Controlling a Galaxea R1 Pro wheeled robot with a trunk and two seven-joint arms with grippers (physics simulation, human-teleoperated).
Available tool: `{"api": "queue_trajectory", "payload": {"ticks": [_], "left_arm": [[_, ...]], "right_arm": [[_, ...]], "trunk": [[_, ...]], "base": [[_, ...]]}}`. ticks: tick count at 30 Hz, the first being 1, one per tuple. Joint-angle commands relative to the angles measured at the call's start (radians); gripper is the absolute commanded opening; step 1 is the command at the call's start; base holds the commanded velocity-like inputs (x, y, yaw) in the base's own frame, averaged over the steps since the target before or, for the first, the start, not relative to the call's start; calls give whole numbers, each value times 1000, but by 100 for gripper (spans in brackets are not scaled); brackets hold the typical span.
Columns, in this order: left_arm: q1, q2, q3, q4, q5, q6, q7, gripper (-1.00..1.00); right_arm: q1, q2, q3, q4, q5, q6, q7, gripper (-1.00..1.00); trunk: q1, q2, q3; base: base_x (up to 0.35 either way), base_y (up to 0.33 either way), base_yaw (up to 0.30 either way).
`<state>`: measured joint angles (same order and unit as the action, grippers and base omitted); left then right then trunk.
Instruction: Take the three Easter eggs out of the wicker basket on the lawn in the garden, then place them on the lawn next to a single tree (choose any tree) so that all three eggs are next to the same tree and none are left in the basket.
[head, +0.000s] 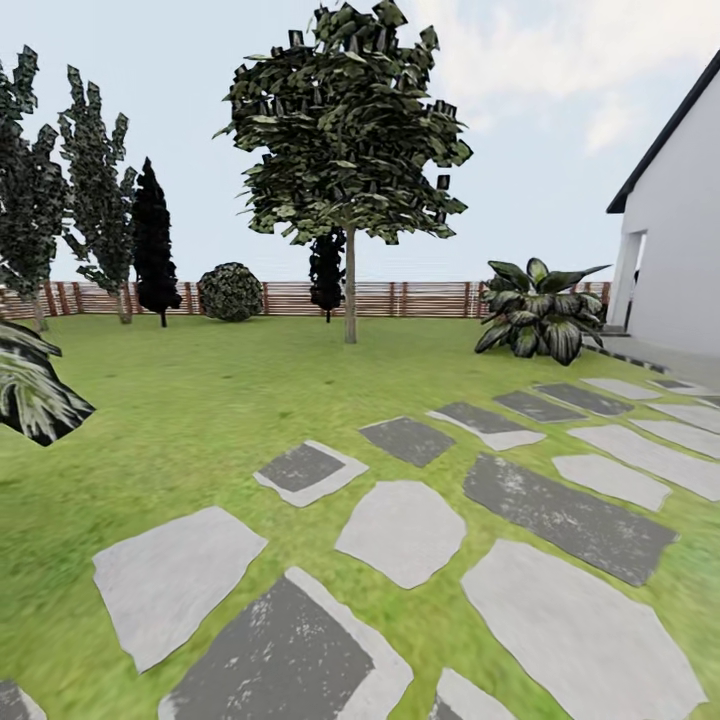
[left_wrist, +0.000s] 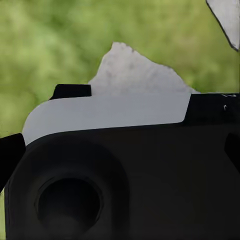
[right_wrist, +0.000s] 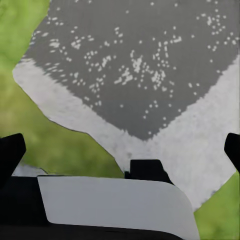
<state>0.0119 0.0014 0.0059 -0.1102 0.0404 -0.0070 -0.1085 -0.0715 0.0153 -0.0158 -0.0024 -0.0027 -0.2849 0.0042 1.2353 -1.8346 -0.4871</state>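
Rolling over the stones (head: 400, 530) across the lawn (head: 200, 410), I'm scanning wide for the basket, claws open, noting that tree (head: 349, 290).

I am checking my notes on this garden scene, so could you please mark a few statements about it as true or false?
1. A tree with a slim pale trunk stands on the lawn ahead. True.
2. The stepping stones are all one shade. False: some are pale grey, others dark grey.
3. A wooden slat fence runs along the far edge of the lawn. True.
4. The white building stands on the left of the head view. False: it is on the right.
5. A broad-leaved plant grows near the building. True.
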Motion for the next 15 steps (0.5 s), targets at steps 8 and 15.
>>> {"api": "queue_trajectory", "payload": {"ticks": [8, 15], "left_arm": [[0, 0, 1, -1, 4, -1, -4, 100], [0, 0, 1, -1, 4, -1, -4, 100]], "right_arm": [[-1, 0, -1, 1, 0, -3, 0, 100], [-1, 0, -1, 1, 0, -3, 0, 100]], "trunk": [[1, 0, -1], [1, 0, -1]], "base": [[330, 0, 177], [330, 0, 177]]}}
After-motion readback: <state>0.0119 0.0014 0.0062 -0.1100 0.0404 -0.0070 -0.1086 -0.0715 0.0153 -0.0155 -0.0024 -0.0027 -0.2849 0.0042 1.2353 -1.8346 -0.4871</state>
